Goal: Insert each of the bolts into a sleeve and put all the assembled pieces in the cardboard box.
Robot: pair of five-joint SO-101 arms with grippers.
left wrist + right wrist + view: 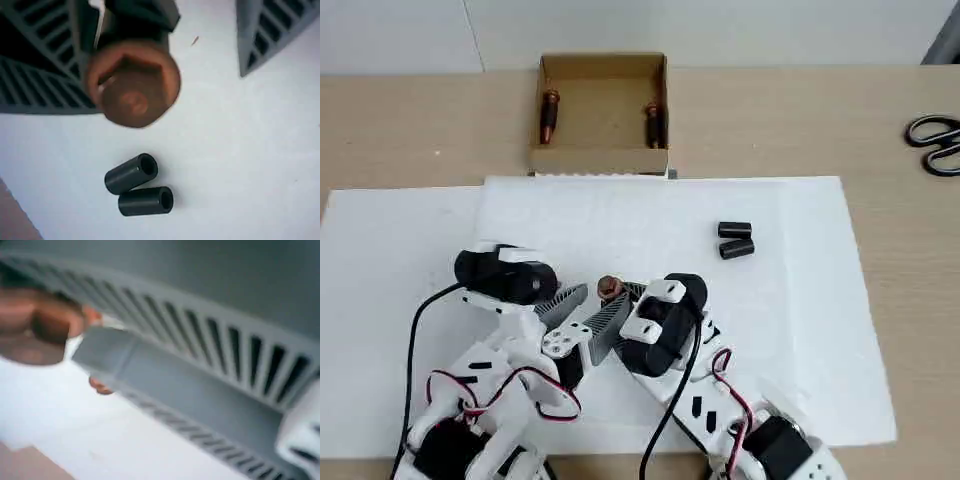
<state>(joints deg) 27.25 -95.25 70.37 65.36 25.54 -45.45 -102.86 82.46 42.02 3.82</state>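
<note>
A copper bolt [610, 288] hangs just above the white mat between the two arms. My right gripper [618, 297] is shut on it; in the right wrist view the bolt [35, 325] sits against the grey fingertip [105, 355]. My left gripper [592, 306] is open, its fingers apart on either side of the bolt head [132, 82], which faces the left wrist camera. The bolt's shaft is hidden. Two black sleeves [735, 240] lie side by side on the mat to the right, one [131, 173] beside the other [146, 200]. The cardboard box [602, 155] holds two assembled pieces [550, 115].
A white foam mat [800, 330] covers the near part of the wooden table. Scissors [935, 145] lie at the far right edge. The box stands just beyond the mat's far edge. Both arms crowd the mat's near middle.
</note>
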